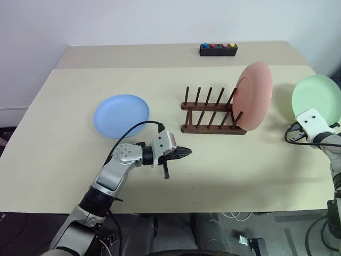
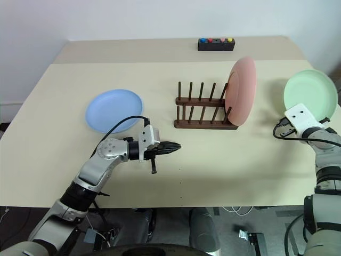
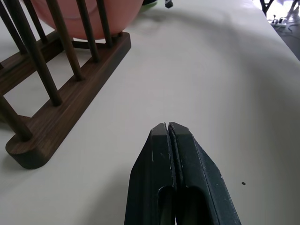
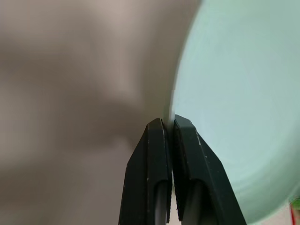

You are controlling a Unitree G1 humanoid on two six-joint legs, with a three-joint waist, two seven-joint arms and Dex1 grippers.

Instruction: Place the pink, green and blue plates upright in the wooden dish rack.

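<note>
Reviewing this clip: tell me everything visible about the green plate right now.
The green plate is a plain, round, shallow plate in pale mint with a matte, plastic-looking finish and a low raised rim. It is at the table's right end, tilted up with its inner face toward the camera, well to the right of the wooden dish rack and not in it. The right gripper is shut on its rim. Whether its lower edge touches the table cannot be told.

My left arm reaches forward over the table (image 1: pixel 64 160), wrist bent so the left hand (image 1: pixel 186 152) points toward my right, nearly level, its two black fingers (image 3: pixel 161 164) pressed flat together, holding nothing. My right arm extends far right; the right hand (image 4: pixel 168 124) is clamped on the green plate (image 4: pixel 234 108) rim.
</note>
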